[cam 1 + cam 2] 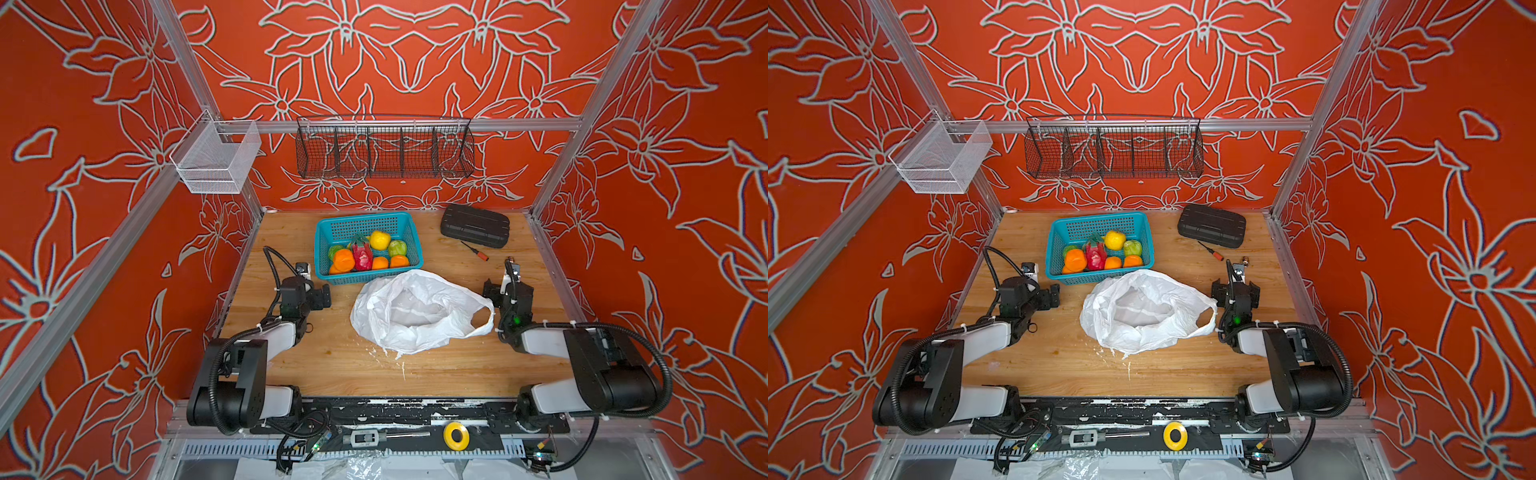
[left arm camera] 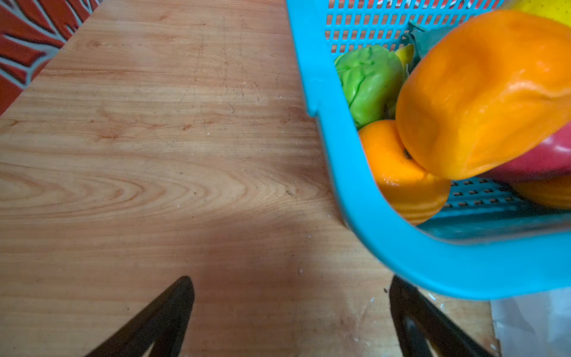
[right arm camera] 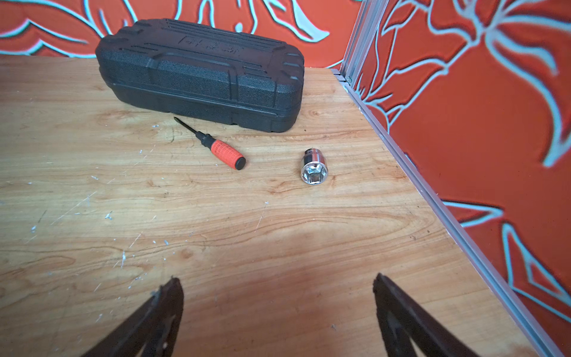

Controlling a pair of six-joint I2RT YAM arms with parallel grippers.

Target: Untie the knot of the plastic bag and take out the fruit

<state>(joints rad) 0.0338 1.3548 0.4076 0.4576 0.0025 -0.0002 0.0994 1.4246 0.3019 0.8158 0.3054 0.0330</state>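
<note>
The plastic bag (image 1: 415,311) (image 1: 1142,311) lies open and slack in the middle of the wooden table, one handle loop (image 1: 484,320) spread toward the right arm. The knot is not in view. The fruit (image 1: 365,251) (image 1: 1100,253) sits in a teal basket (image 1: 361,217) just behind the bag: oranges (image 2: 482,92), bumpy green ones (image 2: 370,80), a red-pink dragon fruit, a yellow one. My left gripper (image 1: 309,293) (image 2: 289,293) is open and holds nothing, left of the bag by the basket's near corner (image 2: 340,154). My right gripper (image 1: 508,287) (image 3: 278,290) is open over bare wood right of the bag.
At the back right are a black tool case (image 1: 475,226) (image 3: 200,74), a red-handled screwdriver (image 3: 216,150) and a steel socket (image 3: 313,168). Wire baskets (image 1: 384,151) hang on the back rail. Patterned walls close three sides. A yellow tape roll (image 1: 456,434) lies on the front rail.
</note>
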